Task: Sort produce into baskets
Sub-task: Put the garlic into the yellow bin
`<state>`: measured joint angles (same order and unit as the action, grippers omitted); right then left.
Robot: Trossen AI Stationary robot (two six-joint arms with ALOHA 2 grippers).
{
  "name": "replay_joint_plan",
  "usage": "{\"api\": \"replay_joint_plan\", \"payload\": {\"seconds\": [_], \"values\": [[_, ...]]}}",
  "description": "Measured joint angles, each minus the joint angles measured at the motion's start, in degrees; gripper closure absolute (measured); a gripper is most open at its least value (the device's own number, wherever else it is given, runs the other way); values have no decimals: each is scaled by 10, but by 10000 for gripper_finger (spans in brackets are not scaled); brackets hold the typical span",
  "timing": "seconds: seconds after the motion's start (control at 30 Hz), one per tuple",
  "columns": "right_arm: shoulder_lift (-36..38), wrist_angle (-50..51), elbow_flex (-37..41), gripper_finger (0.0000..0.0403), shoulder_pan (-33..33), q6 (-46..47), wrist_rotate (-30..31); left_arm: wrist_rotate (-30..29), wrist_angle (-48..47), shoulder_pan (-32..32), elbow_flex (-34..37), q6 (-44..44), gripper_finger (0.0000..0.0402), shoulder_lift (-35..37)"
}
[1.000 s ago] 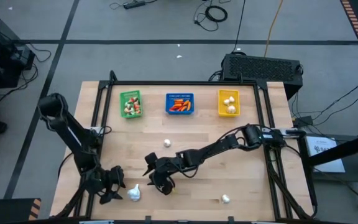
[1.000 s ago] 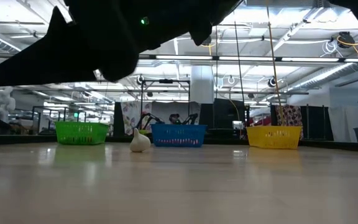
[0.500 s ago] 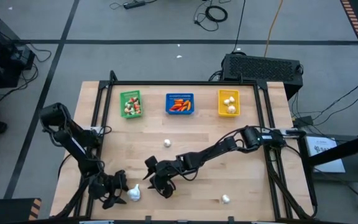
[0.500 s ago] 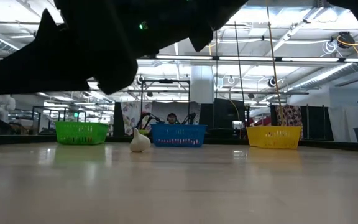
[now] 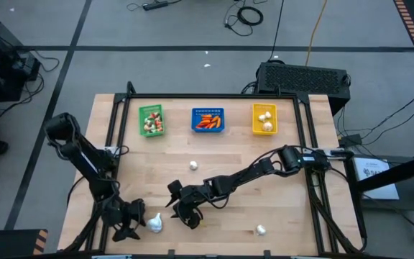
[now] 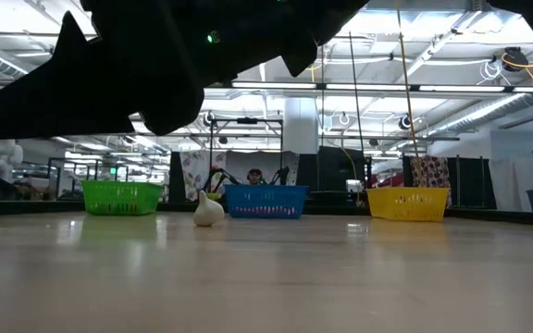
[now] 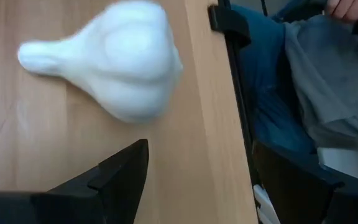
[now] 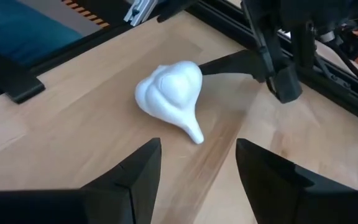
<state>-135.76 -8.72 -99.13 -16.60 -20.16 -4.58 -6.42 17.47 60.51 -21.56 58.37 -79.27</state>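
Observation:
A white garlic bulb (image 5: pixel 154 224) lies on its side near the table's near edge, between my two grippers. My left gripper (image 5: pixel 131 221) stands open just to its left. One finger (image 7: pixel 126 171) shows short of the bulb (image 7: pixel 120 62), apart from it. My right gripper (image 8: pixel 197 177) is open just right of the bulb (image 8: pixel 169 93), pointing at it without touching it. Two more bulbs lie loose, one at mid-table (image 5: pixel 193 165) and one at the near right (image 5: pixel 261 230). The green (image 5: pixel 151 120), blue (image 5: pixel 208 120) and yellow (image 5: pixel 264 119) baskets stand in a row along the far edge, each holding produce.
A black frame rail (image 5: pixel 118 137) runs along the table's sides. A large black box (image 5: pixel 304 78) sits beyond the far right corner. A person in blue and grey clothing (image 7: pixel 291 93) is just past the near edge. Bare wood (image 5: pixel 264 180) lies between the baskets and the grippers.
My left gripper has edged slightly toward the near edge beside the garlic bulb and turned a little. The bulb has stayed where it was.

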Motion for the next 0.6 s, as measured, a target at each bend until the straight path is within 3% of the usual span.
{"api": "replay_joint_plan", "payload": {"seconds": [0.3, 0.6], "values": [[0, 3, 0, 204, -2, 12, 0, 1, 35, 0, 0, 26, 107, -51], [0, 4, 0, 204, -2, 17, 0, -5, 109, -3, -1, -24, 107, -96]]}}
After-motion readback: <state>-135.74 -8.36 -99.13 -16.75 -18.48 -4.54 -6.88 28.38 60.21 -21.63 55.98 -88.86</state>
